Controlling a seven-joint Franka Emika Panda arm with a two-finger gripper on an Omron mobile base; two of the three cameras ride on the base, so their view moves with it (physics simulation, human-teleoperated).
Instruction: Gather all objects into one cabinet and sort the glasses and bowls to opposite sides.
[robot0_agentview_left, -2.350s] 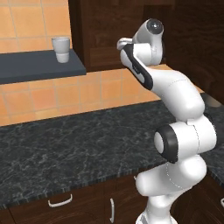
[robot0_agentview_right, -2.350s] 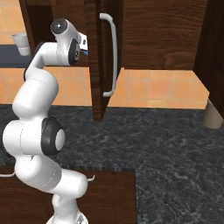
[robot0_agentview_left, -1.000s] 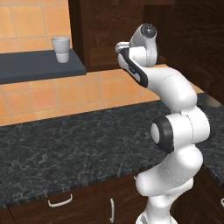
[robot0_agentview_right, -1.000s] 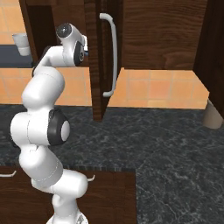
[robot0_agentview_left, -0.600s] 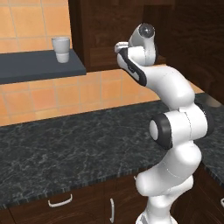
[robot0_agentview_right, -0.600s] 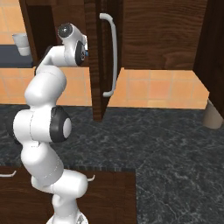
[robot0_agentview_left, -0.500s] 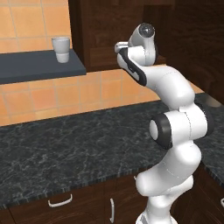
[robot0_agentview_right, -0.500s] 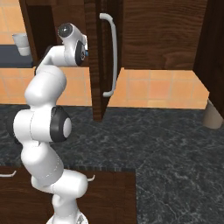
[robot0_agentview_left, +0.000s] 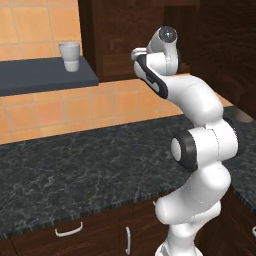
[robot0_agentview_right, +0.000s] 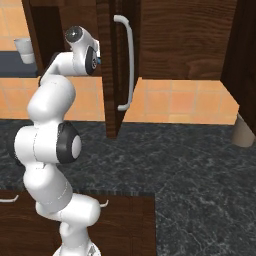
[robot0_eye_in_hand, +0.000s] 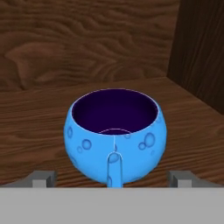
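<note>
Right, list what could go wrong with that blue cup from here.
1. The open gripper straddles the blue cup with its fingertips low at the base; closing on that rounded body could squeeze it away.
2. The cup stands near the cabinet's side wall on the wooden shelf, so a nudge may knock it against the wall.

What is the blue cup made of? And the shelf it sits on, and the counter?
The blue cup looks like glazed ceramic: glossy, bubble-spotted outside, dark purple inside. It could be glass or plastic, though. The shelf board looks like brown wood, with wavy grain lines. The counter looks like polished dark stone with pale veins.
</note>
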